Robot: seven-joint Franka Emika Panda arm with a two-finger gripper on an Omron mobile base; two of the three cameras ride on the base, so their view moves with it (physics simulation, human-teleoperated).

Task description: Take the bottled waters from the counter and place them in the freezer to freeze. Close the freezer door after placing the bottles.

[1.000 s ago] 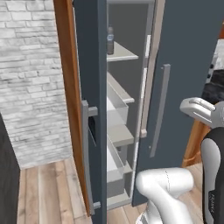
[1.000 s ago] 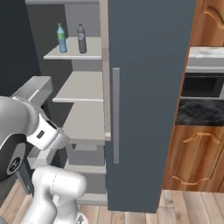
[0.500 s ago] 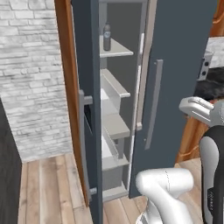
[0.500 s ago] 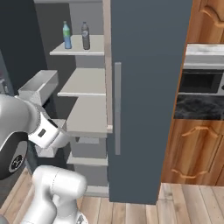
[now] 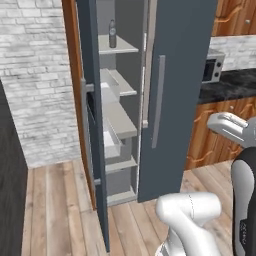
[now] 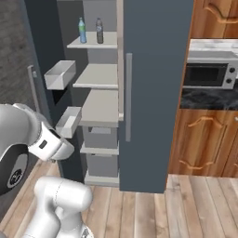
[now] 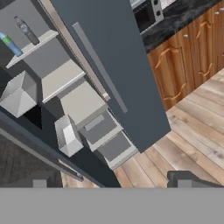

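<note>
Freezer [image 6: 100, 109] stands open, grey shelves and white bins visible inside. Both bottled waters sit upright side by side on the top shelf [image 6: 93, 42]: clear bluish bottle [image 6: 82, 30] with green cap to the left in the right base view, greyish bottle [image 6: 99, 30] with blue cap just beside it, apart. In the left base view one bottle [image 5: 112, 34] shows on that shelf. Freezer door [image 5: 95, 125] swung wide open, seen edge-on in the left base view, two white door bins [image 6: 60, 74] on its inner side. Plain slate-blue door [image 6: 151, 93] with grey bar handle [image 6: 128, 97] is closed. Hand [image 7: 109, 181] is spread wide, holding nothing, fingertips [image 7: 183, 178] low in hand view, well away from the freezer over wood floor [image 7: 192, 140]. Bench [image 6: 209, 97] and silver microwave [image 6: 209, 74] are right of the fridge.
</note>
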